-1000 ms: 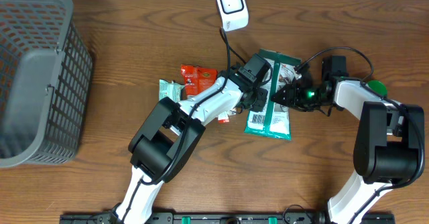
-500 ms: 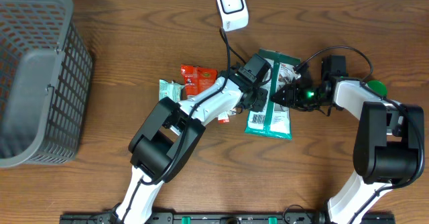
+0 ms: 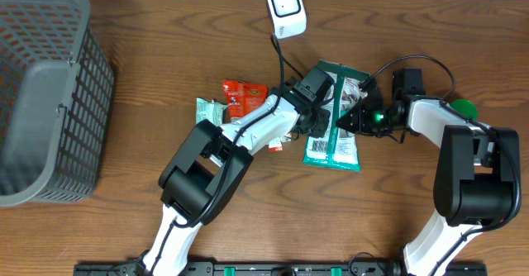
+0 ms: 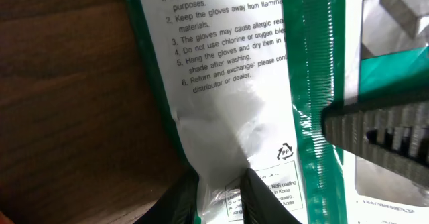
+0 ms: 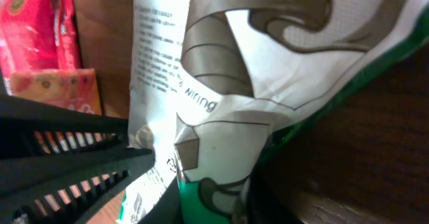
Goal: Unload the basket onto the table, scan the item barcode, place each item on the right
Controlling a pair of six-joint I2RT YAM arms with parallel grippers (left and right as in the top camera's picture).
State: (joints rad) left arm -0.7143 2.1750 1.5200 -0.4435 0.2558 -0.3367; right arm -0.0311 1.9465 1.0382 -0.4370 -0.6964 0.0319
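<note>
A green and white glove packet (image 3: 337, 148) lies on the wooden table between both arms, printed text facing up, with a barcode (image 3: 318, 150) near its lower end. My left gripper (image 3: 321, 121) is shut on the packet's left edge; in the left wrist view its fingers (image 4: 258, 196) pinch the white film (image 4: 228, 83). From the other side, my right gripper (image 3: 354, 117) is closing on the packet's right edge (image 5: 268, 63), with the green border between its fingers (image 5: 167, 204). The white scanner (image 3: 286, 9) stands at the table's back, above the packet.
A grey mesh basket (image 3: 50, 94) fills the far left. A red snack packet (image 3: 242, 94) and a small pale green packet (image 3: 208, 111) lie left of the left arm. A green round object (image 3: 464, 107) sits by the right arm. The left arm's cable (image 3: 279, 57) reaches up toward the scanner.
My right gripper is closing onto the packet's right edge and its arm has moved slightly down. The left gripper has kept its hold and place.
</note>
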